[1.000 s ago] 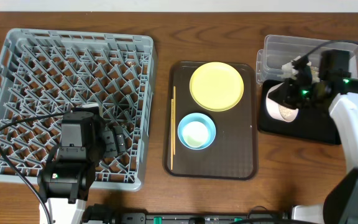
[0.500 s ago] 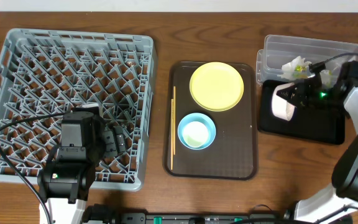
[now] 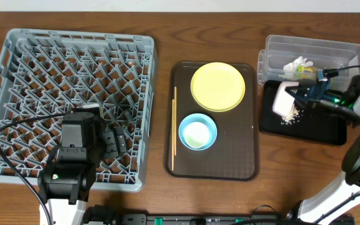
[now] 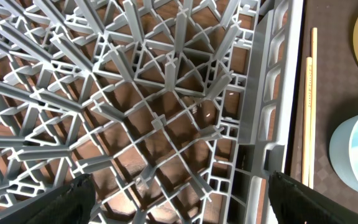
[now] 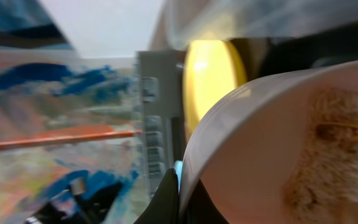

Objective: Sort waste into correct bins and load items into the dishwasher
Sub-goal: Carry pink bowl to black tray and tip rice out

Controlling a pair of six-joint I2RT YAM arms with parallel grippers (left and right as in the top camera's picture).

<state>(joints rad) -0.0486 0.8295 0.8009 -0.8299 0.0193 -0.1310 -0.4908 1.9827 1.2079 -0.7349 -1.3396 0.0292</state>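
step: emptying round white bowl [image 3: 284, 100] of pale beige rice-like crumbs [image 3: 290, 117] into shallow black rectangular tray [image 3: 330, 132] | how (judged): tip steeper, mouth inside the tray's rim, shake gently to loosen clinging crumbs | right gripper [image 3: 306, 94]: pressed together, pinching the bowl's rim; bowl tilted above the tray's left end | left gripper [image 4: 179, 202]: spread wide, holding nothing, above grey plastic dish rack [image 4: 166, 93]

Overhead looks straight down; both close wrist views catch the yellow plate [image 3: 218, 86].

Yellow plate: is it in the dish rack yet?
No, the yellow plate lies on the brown tray, right of the grey dish rack.
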